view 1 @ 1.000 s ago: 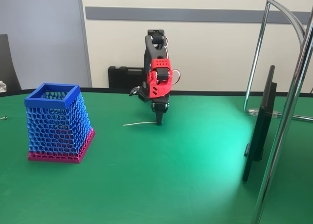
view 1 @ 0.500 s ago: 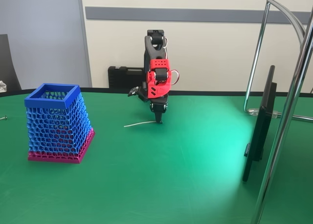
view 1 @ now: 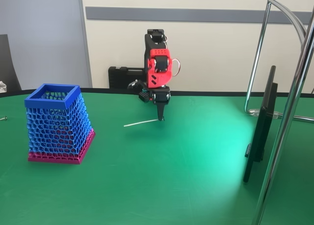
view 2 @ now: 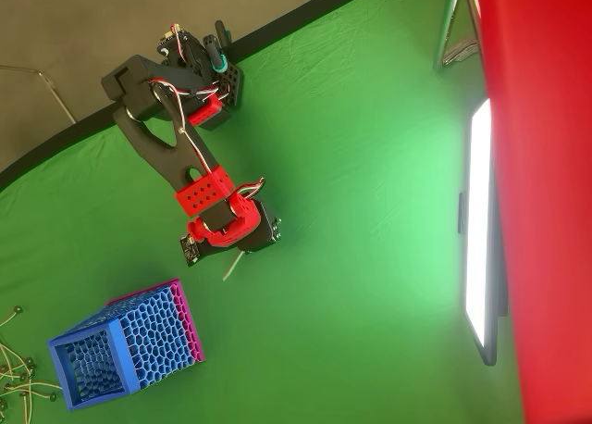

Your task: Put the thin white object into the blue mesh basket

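The thin white object (view 1: 141, 122) slants just above the green table, its right end pinched in my gripper (view 1: 161, 118), which is shut on it. Its left end hangs low near the cloth. In the overhead view the thin white object (view 2: 231, 267) sticks out from under the red wrist, and the gripper (view 2: 243, 250) is mostly hidden below it. The blue mesh basket (view 1: 59, 126) stands upright on its magenta base at the left, well apart from the gripper. Seen from above, the basket (view 2: 125, 345) is at the lower left.
A dark flat screen (view 1: 260, 126) stands edge-on at the right beside chrome stand tubes (view 1: 289, 107). A black case (view 1: 125, 77) lies behind the arm. A tiny screw (view 1: 4, 118) and several thin wires (view 2: 14, 368) lie at the far left.
The gripper has risen a little, taking the right end of the thin white object up with it. The basket has not moved.
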### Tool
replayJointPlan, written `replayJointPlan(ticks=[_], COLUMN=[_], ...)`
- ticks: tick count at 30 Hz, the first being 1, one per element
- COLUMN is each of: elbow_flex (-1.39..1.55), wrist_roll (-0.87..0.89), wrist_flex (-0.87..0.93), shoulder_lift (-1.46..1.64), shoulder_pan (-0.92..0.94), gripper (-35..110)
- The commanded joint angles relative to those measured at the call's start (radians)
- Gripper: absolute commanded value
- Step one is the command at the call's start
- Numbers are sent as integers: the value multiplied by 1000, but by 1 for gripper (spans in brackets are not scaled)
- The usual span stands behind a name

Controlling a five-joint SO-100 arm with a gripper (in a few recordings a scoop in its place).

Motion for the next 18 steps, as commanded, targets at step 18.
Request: replayJointPlan(ticks=[18], elbow_flex=[-178], wrist_roll=[314], wrist_flex=[-684], shoulder_lift=[155], shoulder_pan=[255], gripper=[0])
